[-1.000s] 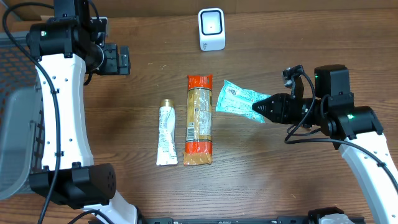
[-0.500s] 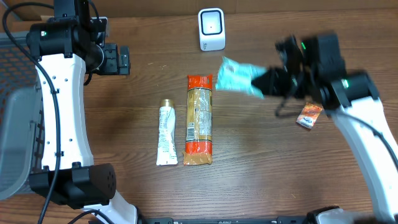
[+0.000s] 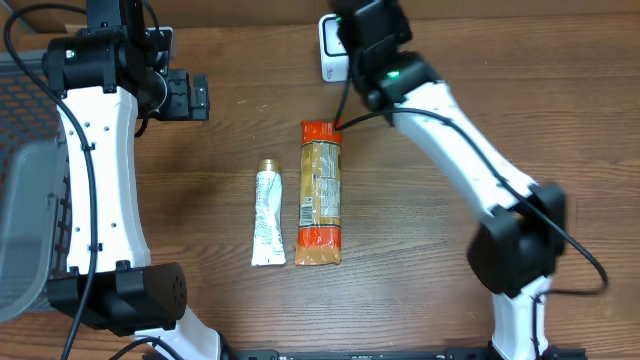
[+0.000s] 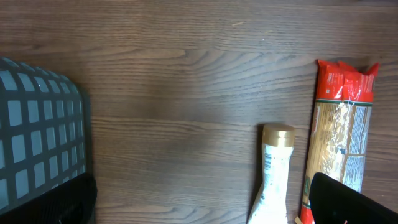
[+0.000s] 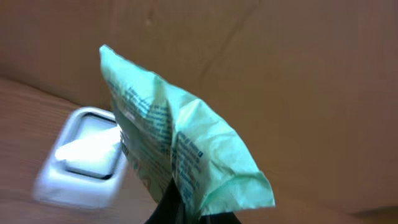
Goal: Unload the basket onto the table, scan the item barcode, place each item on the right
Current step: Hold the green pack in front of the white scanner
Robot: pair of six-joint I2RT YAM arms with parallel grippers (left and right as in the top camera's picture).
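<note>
right gripper (image 5: 190,215) was clamped on the lower edge of the crinkled mint-green plastic packet (image 5: 180,149). packet rose straight up from the jaws, near the white box-shaped scanner (image 5: 87,158). left gripper (image 3: 190,95) spread wide, empty, well apart.

Your right arm (image 3: 450,135) and its green packet (image 5: 180,143) crowd the scanner (image 3: 330,62) at far centre. Tube (image 3: 266,212) and pasta packet (image 3: 320,193) block the middle of the counter (image 3: 200,130). Bare wood lies between the tube and your left arm (image 3: 100,180).
</note>
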